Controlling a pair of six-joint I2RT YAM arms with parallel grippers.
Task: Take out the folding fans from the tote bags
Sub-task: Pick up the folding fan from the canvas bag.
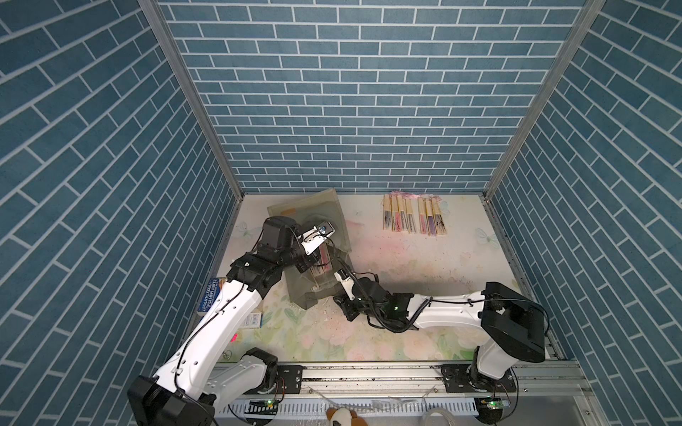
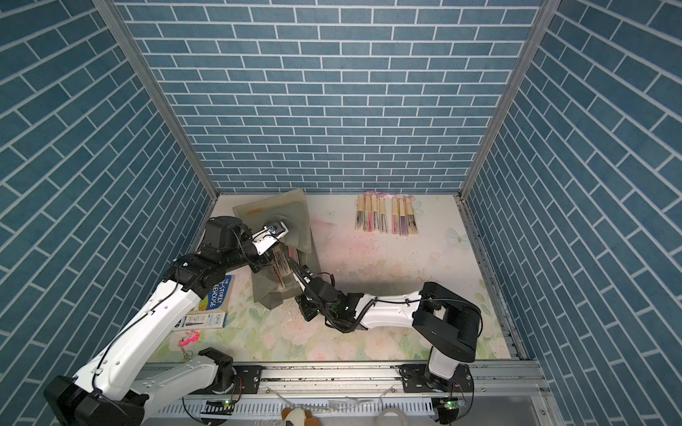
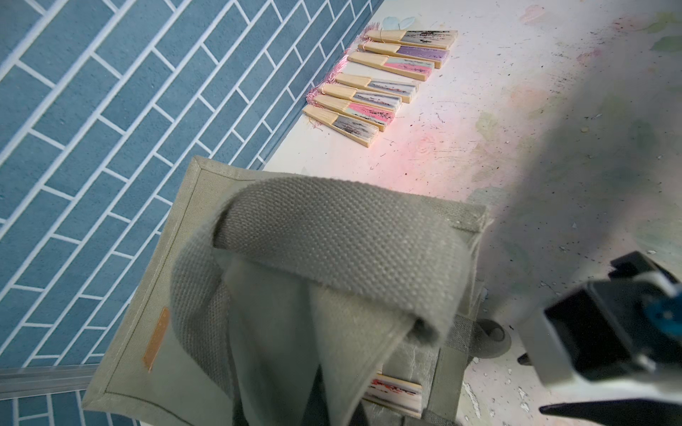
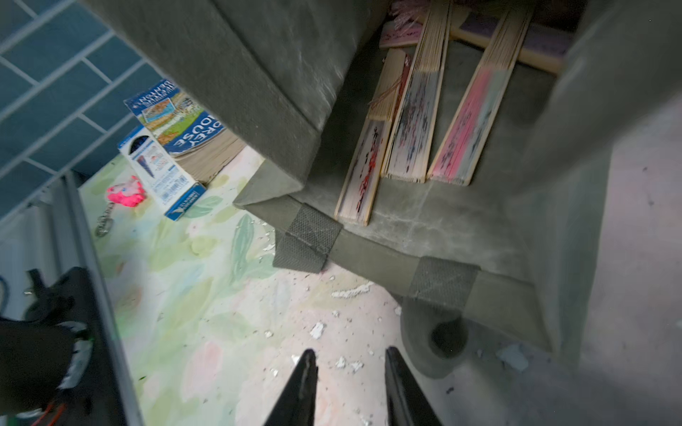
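Tote bag (image 1: 313, 208) fabric clamped in shut jaws of left gripper (image 1: 312, 263), folding fans (image 4: 409, 129) seen inside, right gripper (image 4: 348, 356) jaws parted, empty, before its mouth.

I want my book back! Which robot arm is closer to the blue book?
Left. The left arm passes right by the book on its way to the bag. The right arm comes in from the bag's other side, well away.

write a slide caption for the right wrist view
Right gripper, open and empty, faces the mouth of the grey-green tote bag, with several folding fans lying inside.
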